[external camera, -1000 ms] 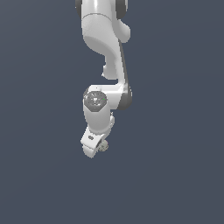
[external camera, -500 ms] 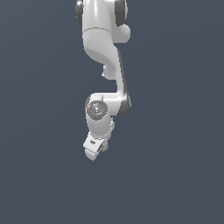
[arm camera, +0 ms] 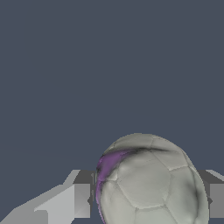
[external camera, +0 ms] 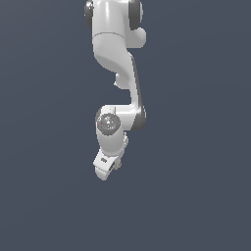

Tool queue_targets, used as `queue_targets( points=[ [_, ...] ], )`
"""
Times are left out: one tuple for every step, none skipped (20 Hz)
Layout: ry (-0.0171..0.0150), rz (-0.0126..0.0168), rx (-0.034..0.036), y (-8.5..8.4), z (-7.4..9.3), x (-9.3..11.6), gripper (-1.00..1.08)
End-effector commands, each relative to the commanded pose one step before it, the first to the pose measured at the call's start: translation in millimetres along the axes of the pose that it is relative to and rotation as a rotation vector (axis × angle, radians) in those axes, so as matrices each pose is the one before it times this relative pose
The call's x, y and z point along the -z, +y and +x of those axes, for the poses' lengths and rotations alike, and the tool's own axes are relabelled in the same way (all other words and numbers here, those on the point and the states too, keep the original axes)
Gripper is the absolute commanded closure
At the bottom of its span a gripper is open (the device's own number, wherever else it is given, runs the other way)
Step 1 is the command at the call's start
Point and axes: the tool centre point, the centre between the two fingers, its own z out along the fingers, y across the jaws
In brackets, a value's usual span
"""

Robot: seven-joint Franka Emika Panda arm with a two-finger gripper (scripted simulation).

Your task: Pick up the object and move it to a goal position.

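In the wrist view the object, a grey-beige ball (arm camera: pixel 146 175) with a purple patch, sits between my two fingers (arm camera: pixel 82 200). The gripper (arm camera: pixel 148 202) is shut on it, one finger on each side. In the exterior view the white arm hangs down the middle and the gripper (external camera: pixel 109 168) is at its low end, down at the ball where it rests. The ball shows there only as a tiny grey bit (external camera: pixel 117 165) at the gripper's side, mostly hidden by the hand.
Plain dark blue-grey background fills both views. The arm's wrist joint (external camera: pixel 108 123) and its upper links (external camera: pixel 115 44) rise above the gripper. No other object shows.
The arm has stretched down and the gripper has sunk a little in the exterior view, coming down onto the ball. Most of the motion was in the first half second.
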Motion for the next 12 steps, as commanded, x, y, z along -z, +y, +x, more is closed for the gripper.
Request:
queue_targets(
  points=[
    [0.0003,-0.00044,0.00032,0.08,0.29,0.2,1.08],
    [0.0,0.0,0.0,0.0,0.0,0.0,1.08],
    [0.0,0.0,0.0,0.0,0.0,0.0,1.08],
    [0.0,0.0,0.0,-0.18,-0.1,0.11,1.08],
    [0.0,0.0,0.0,-0.05,0.18,0.35,1.08],
    [0.0,0.0,0.0,-0.15,0.53,1.06,1.08],
    [0.0,0.0,0.0,-0.26,0.89,1.77,1.08],
    [0.0,0.0,0.0,-0.36,1.25,2.5,1.08],
    [0.0,0.0,0.0,-0.47,1.62,3.24,1.08],
    [0.0,0.0,0.0,-0.58,2.01,4.01,1.08],
    [0.0,0.0,0.0,-0.68,2.39,4.77,1.08],
    [0.0,0.0,0.0,-0.78,2.76,5.5,1.08]
  ],
)
